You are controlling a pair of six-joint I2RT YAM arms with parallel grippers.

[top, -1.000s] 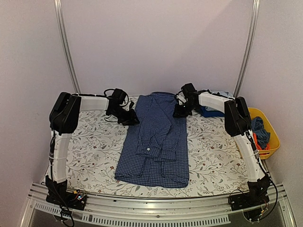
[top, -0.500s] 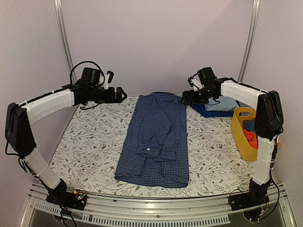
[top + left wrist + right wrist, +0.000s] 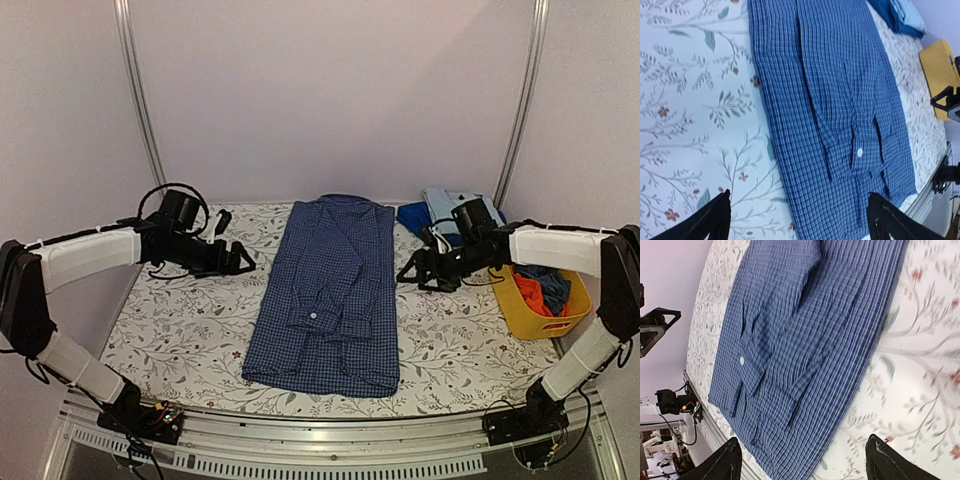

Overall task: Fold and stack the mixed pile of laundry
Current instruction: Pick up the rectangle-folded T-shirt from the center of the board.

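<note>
Item: blue checked button shirt (image 3: 325,300), sleeves folded in, flat on table (image 3: 190,330), long axis near-to-far. It lies right of left end effector (image 3: 245,262), left of right end effector (image 3: 408,275). Both spread apart, empty; right seemingly nearer.

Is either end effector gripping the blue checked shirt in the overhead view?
No: the left end effector and right end effector hang open either side of the blue checked shirt.

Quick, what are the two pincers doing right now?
Left pincer: open, holding nothing.
Right pincer: open, holding nothing.
</note>
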